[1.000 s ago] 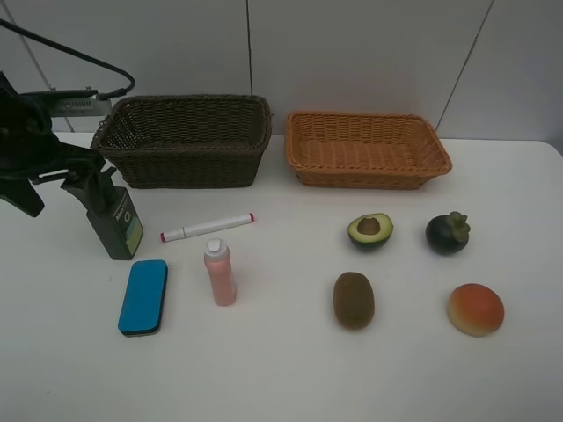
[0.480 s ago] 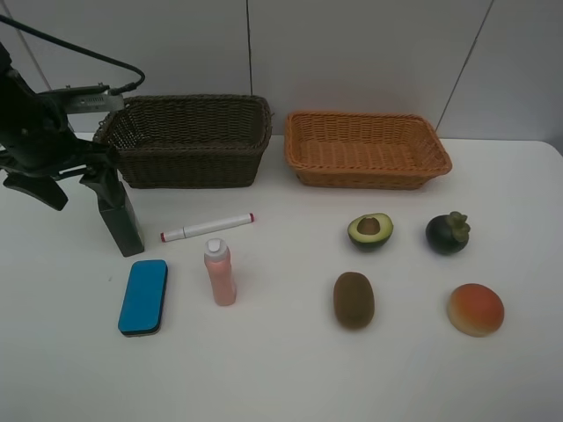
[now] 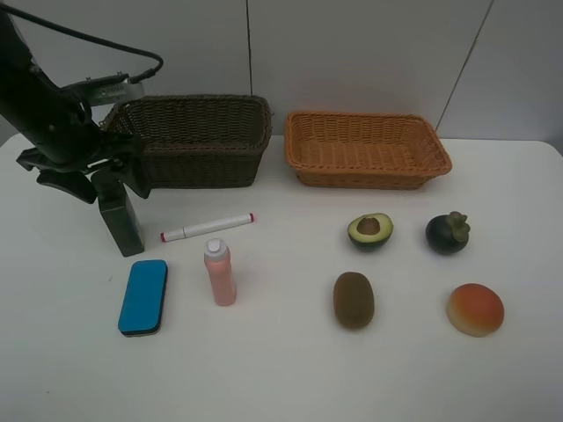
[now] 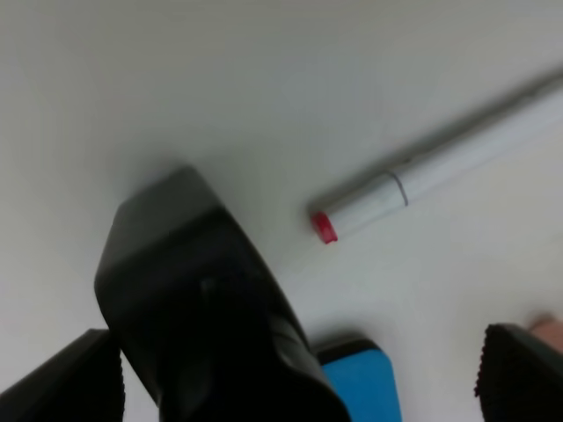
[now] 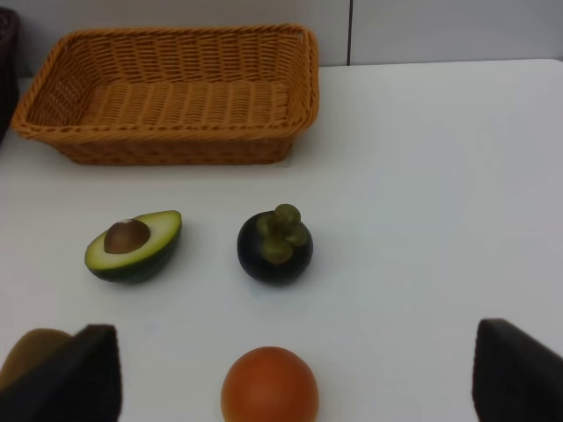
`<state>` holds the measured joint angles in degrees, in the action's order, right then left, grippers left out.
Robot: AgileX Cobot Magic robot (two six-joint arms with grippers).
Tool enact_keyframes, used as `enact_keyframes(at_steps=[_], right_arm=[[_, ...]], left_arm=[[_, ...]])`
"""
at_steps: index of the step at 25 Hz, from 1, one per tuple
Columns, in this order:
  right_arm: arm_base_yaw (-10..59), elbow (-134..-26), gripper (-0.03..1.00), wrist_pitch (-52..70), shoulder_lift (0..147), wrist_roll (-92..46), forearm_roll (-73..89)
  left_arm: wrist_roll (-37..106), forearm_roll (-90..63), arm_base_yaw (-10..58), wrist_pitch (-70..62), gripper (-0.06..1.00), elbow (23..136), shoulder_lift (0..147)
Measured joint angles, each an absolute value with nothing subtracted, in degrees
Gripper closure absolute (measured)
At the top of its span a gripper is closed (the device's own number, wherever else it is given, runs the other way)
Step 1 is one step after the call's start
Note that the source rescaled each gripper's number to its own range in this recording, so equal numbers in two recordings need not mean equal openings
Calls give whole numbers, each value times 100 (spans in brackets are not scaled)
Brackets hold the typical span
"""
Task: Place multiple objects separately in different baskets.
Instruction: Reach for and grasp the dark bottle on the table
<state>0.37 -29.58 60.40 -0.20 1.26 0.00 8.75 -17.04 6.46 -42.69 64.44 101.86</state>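
**Left gripper [image 4: 290,376] hangs wide open over the pump bottle, nothing gripped yet.**

The dark green pump bottle [image 3: 121,220] stands leaning a little near the table's [image 3: 281,378] left edge, just in front of the dark brown basket's [image 3: 189,163] left end. The jaws straddle its top, one finger [image 4: 62,382] close beside it, no squeeze. The right gripper [image 5: 295,378] gapes empty too, facing the mangosteen [image 5: 274,246]. The bottle looks rigid, smooth and tippy. Best hold is probably the flat body sides below the pump head, not the nozzle.

marker [image 3: 208,227] right of pump bottle [image 3: 123,227], eraser [image 3: 143,296] before
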Motion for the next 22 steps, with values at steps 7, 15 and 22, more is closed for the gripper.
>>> enact_keyframes(at_steps=[7,15,22], right_arm=[[37,-2958,-3,6040,-20,126,0],[37,-2958,-3,6040,-20,126,0],[37,-2958,-3,6040,-20,126,0]], left_arm=[[86,-1566,712,-4119,-5,6466,10493],[-169,-1371,717,-4119,-5,6473,10786],[-318,-1240,717,-4158,2,6521,10848]])
